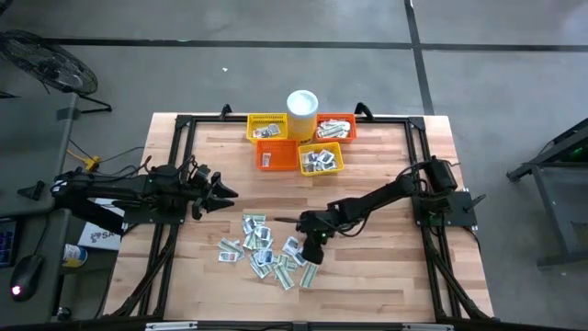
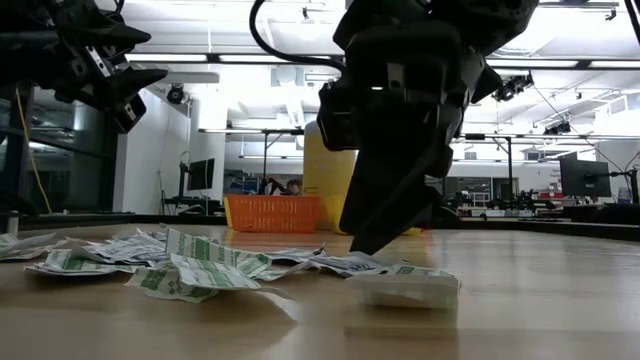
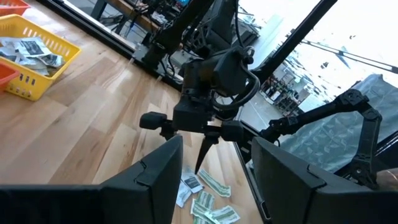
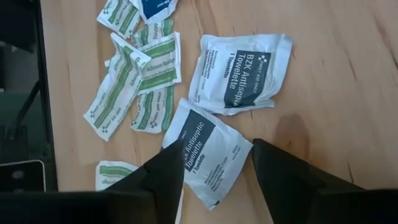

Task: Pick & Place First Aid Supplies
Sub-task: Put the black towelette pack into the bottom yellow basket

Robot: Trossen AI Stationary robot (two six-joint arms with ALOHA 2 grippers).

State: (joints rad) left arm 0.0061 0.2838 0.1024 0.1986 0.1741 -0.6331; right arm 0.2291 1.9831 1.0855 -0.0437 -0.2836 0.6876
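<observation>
Over the sachets (image 1: 271,250), right gripper (image 4: 211,171) hangs.
Fingers spread astride one towelette sachet (image 4: 208,152); left gripper (image 1: 223,192) waits, fingers wide.

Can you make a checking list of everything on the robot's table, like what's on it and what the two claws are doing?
Surface: wooden table, black frame around it.
Job's things: sachets scattered loose near the front; an antiseptic towelette packet lies flat between the right fingers.
Clutter: yellow baskets and orange baskets at the back hold some packets; white cup beside them.
Grippers: right gripper open, low over the packet; left gripper open, waiting at the left, holding nothing.
Cables: wires beside the left arm.
Surroundings: grey floor, a fan at the corner.
</observation>
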